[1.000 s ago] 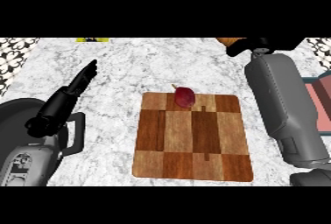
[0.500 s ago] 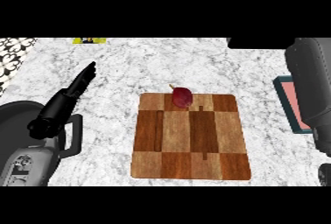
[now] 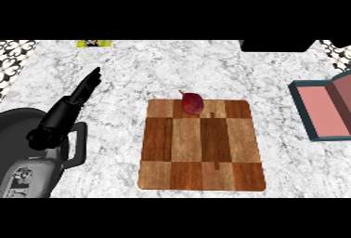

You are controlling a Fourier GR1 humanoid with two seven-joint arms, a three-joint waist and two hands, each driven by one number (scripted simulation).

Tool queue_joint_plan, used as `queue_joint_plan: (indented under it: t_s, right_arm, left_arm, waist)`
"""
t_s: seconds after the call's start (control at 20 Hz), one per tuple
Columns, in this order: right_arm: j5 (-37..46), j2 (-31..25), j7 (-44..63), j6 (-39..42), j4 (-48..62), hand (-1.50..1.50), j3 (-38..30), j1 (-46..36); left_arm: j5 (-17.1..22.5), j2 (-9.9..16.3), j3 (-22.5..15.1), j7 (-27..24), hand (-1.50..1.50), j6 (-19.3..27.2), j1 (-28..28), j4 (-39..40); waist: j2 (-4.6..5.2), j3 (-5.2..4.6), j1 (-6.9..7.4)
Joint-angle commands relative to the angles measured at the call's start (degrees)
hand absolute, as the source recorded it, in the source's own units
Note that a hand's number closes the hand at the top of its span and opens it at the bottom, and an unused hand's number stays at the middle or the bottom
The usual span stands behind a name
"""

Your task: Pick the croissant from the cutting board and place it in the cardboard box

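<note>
A small dark-red item with a short pale stem (image 3: 192,103), standing where the task places the croissant but looking more like a reddish fruit than a pastry, lies on the far edge of the wooden cutting board (image 3: 201,158), slightly left of that edge's middle. Nothing touches it. The cutting board is a checkered rectangle of light and dark wood blocks with rounded corners, lying flat on the white marbled counter (image 3: 137,69).

To the right of the cutting board, well apart from it, sits the open box (image 3: 322,111): a dark teal rim around a pink inner floor, with a flap raised along its right side, cut off by the view's right margin. It holds nothing that can be seen.

To the left of the cutting board, the left hand (image 3: 86,88) extends away from the robot, its black fingers straight and pressed together, pointing toward the far side of the counter and holding nothing. Its grey forearm (image 3: 31,174) enters from the lower left corner. Of the right hand, only a small black part appears, at the top right corner.

Beyond the cutting board, at the counter's far left, a small yellow object (image 3: 94,43) is partly visible.
</note>
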Motion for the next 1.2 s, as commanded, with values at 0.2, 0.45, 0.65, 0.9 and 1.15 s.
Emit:
queue_joint_plan:
  t_s: [0.2,0.45,0.65,0.9,1.15]
  right_arm:
    - [-7.66,-7.5,-7.13,14.3,8.0,1.5,-5.5,3.6]
    - [-8.45,-11.41,-10.62,20.25,13.18,1.5,-5.64,6.25]
    - [-12.28,-12.74,-15.44,25.47,14.78,-1.5,-7.61,6.51]
    - [-15.84,-10.31,-24.68,23.38,10.71,-1.5,-7.86,8.95]
    - [-28.21,-8.27,-31.47,9.7,4.67,-1.5,-20.71,6.1]
  left_arm:
    - [0.07,0.04,-0.15,0.75,0.0,-0.7,1.1,-1.51]
    - [-0.32,-0.76,-0.7,1.58,0.0,-0.26,1.94,-3.3]
    - [0.66,0.45,1.47,-0.09,0.0,-1.26,-0.22,0.38]
    - [-0.02,0.58,1.38,0.5,0.0,-1.26,-0.92,-0.58]
    - [0.21,-0.06,1.16,0.14,0.0,-0.94,0.64,-0.82]
  waist:
    - [-0.01,0.03,-0.13]
    - [0.15,0.06,0.47]
    - [0.16,0.05,0.19]
    - [-0.07,0.03,-0.18]
    - [-0.42,0.36,-0.63]
